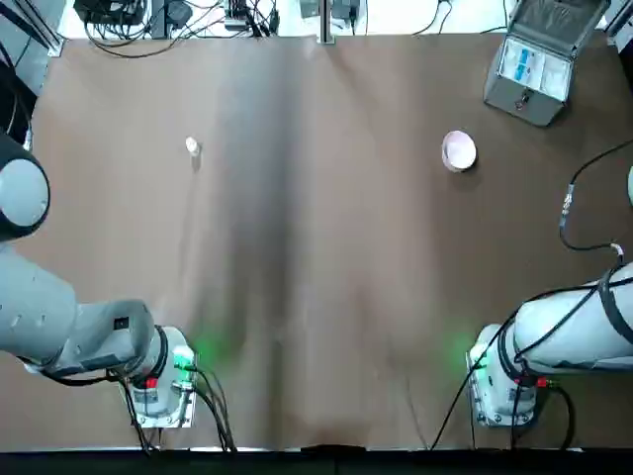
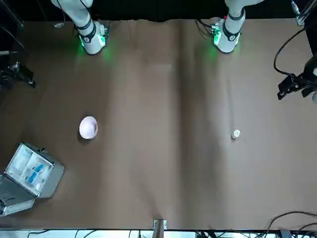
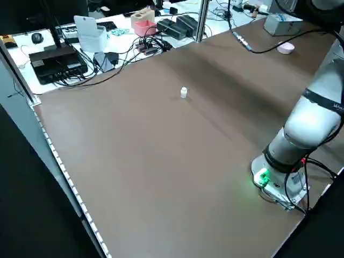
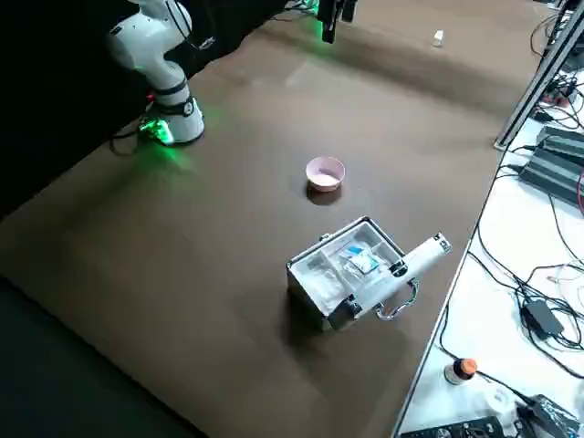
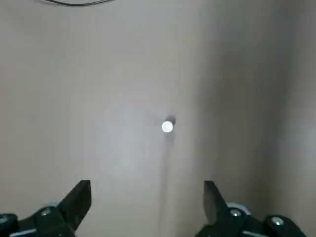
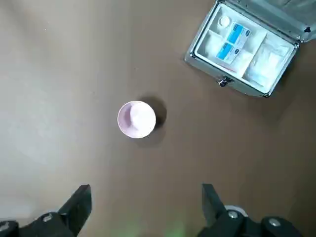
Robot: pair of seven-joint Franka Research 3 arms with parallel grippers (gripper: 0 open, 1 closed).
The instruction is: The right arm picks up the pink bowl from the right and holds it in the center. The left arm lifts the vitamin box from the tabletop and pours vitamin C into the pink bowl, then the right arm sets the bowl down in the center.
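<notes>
- Pink bowl (image 1: 459, 151) sat upright on the right part of the tabletop (image 1: 326, 247), in the half away from the arms' bases, touched by neither gripper.
- Near it, but apart, stood the grey case (image 1: 529, 84), farther toward the table's far right corner, its lid open and blue-and-white items lying in its compartments.
- The vitamin box (image 3: 184, 92), small and whitish, stood upright on the left part of the tabletop, well apart from the bowl.
- The left gripper (image 5: 147, 182) hung above the left side of the table, its two fingers spread wide with nothing between them.
- The right gripper (image 6: 146, 186) was raised above the right side, its jaws also wide and holding nothing; its wrist view took in both bowl and case.
- Black cables (image 1: 148, 45) lay in loops beyond the table's far edge.
</notes>
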